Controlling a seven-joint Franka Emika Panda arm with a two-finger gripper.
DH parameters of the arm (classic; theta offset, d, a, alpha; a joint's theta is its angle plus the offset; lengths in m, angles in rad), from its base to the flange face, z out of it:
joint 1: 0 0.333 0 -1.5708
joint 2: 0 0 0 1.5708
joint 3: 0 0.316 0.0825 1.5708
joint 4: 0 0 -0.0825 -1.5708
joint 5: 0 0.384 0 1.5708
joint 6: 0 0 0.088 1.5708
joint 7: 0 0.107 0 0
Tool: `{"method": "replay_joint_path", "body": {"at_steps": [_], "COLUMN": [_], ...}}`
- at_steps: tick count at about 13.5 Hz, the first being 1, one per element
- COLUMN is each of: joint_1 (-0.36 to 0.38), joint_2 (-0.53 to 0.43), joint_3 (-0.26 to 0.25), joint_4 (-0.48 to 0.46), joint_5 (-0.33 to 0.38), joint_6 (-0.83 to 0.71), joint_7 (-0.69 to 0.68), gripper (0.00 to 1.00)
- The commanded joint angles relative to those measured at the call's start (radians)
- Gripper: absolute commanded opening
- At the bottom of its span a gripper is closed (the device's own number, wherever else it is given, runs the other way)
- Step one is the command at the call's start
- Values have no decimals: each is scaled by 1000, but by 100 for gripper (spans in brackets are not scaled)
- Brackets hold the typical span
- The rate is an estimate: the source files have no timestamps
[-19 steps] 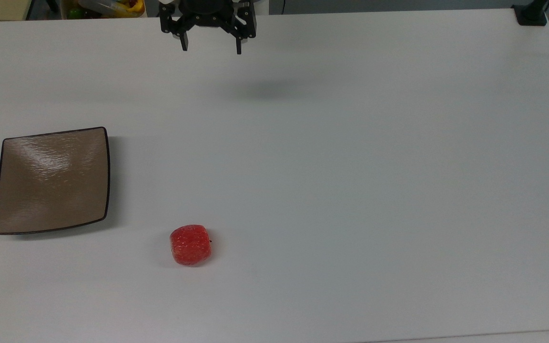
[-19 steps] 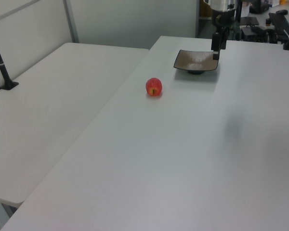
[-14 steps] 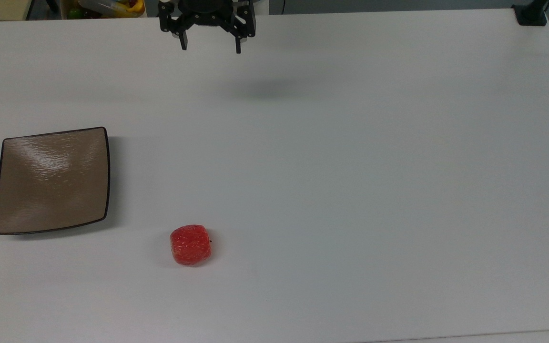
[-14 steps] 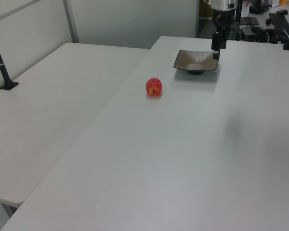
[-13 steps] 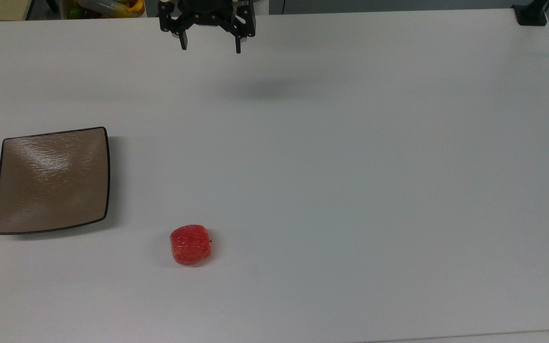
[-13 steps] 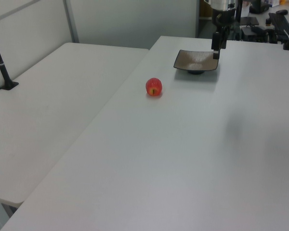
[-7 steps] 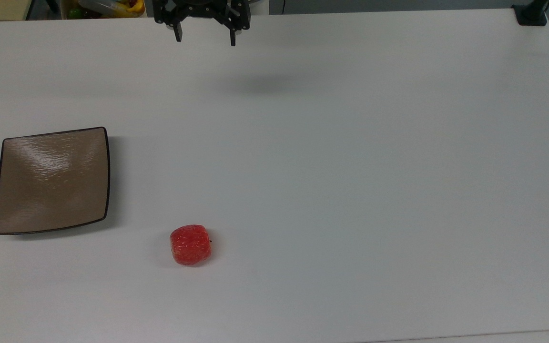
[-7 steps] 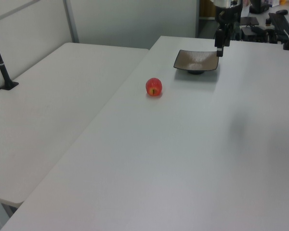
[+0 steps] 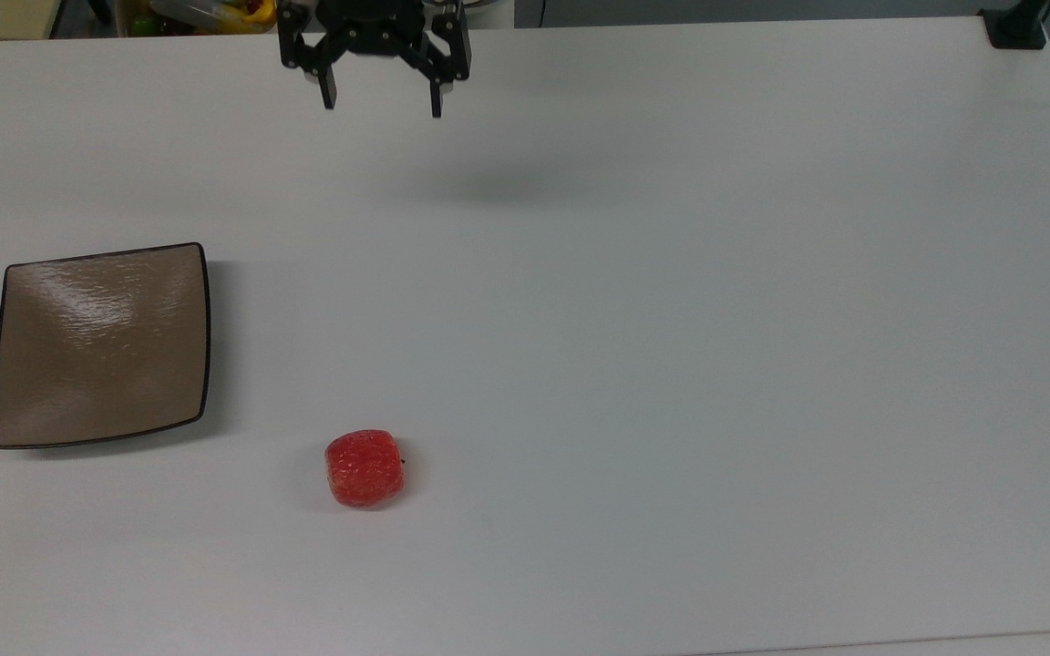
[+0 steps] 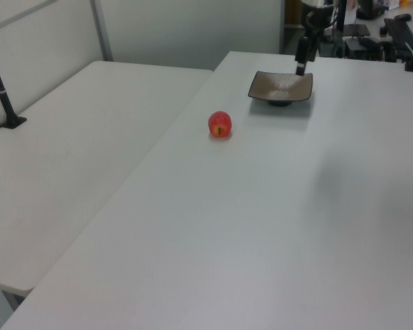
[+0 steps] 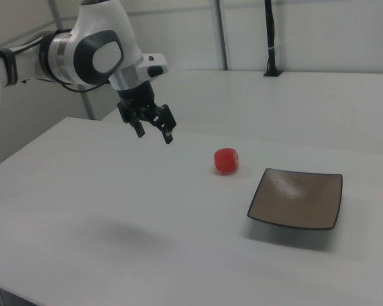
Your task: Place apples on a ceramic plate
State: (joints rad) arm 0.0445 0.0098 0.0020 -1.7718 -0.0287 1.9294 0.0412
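The red apple (image 9: 364, 468) lies on the white table, to the right of the square tan-brown plate (image 9: 98, 344) in the top view; they are apart. The apple (image 10: 219, 124) and plate (image 10: 280, 87) also appear in the left view, and the apple (image 11: 226, 160) and plate (image 11: 298, 199) in the right view. My gripper (image 9: 380, 100) hangs open and empty high above the table near its far edge, well away from both. In the right view the gripper (image 11: 154, 133) is left of the apple, fingers spread.
The white table (image 9: 671, 319) spreads wide to the top view's right. A black post base (image 9: 1015, 29) stands at its far right corner. A second white table (image 10: 69, 158) adjoins in the left view. Coloured clutter (image 9: 206, 14) sits beyond the far edge.
The gripper has shifted a little to the top view's left and come slightly toward the apple's side, still open. Apple and plate have not moved.
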Motion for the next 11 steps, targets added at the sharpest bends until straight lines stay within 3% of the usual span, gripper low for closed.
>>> {"method": "replay_joint_path", "body": {"at_steps": [1,4,7,11], "joint_1": [-2,-20,-38,-40], "joint_2": [114,234,421,538], "joint_3": [-7,-5,3,3], "joint_4": [35,101,279,316], "joint_5": [-8,-57,-135,-215], "joint_6": [207,342,370,497], "joint_7": [-32,-46,-47,-46], "gripper": [100,100,100,100]}}
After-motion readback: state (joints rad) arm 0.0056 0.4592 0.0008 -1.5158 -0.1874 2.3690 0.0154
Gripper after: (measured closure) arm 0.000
